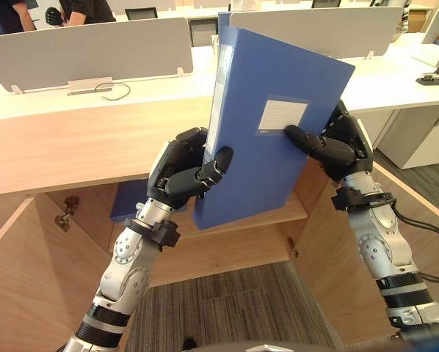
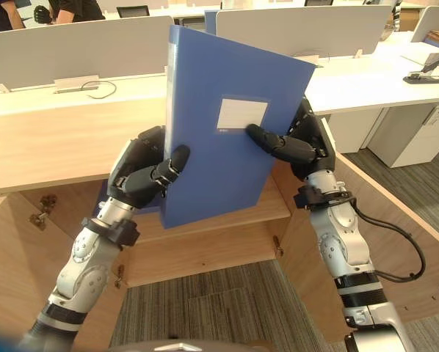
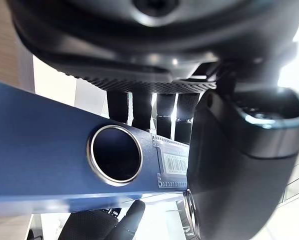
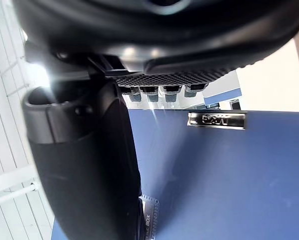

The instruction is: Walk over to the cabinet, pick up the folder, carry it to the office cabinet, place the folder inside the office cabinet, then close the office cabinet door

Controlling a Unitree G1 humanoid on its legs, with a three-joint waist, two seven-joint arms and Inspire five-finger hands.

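A blue box folder [image 1: 271,125] with a white label stands upright and slightly tilted, held in the air between both hands above the open wooden cabinet [image 1: 227,242]. My left hand [image 1: 183,172] grips its lower left edge, thumb across the front and fingers behind. My right hand [image 1: 337,150] is open around the right edge, thumb lying on the front below the label. In the left wrist view the folder's spine [image 3: 44,155] with a round metal finger hole [image 3: 114,155] crosses past the hand [image 3: 229,165]. The right wrist view has the blue cover [image 4: 214,185] beside the thumb [image 4: 89,170].
The cabinet's two doors [image 1: 14,286] [image 1: 366,249] stand open on either side, with a shelf [image 1: 241,220] inside and another blue item [image 1: 128,199] on it. A long wooden counter [image 1: 73,139] tops the cabinet. Desks with grey dividers [image 1: 87,51] lie beyond; people stand at the far left.
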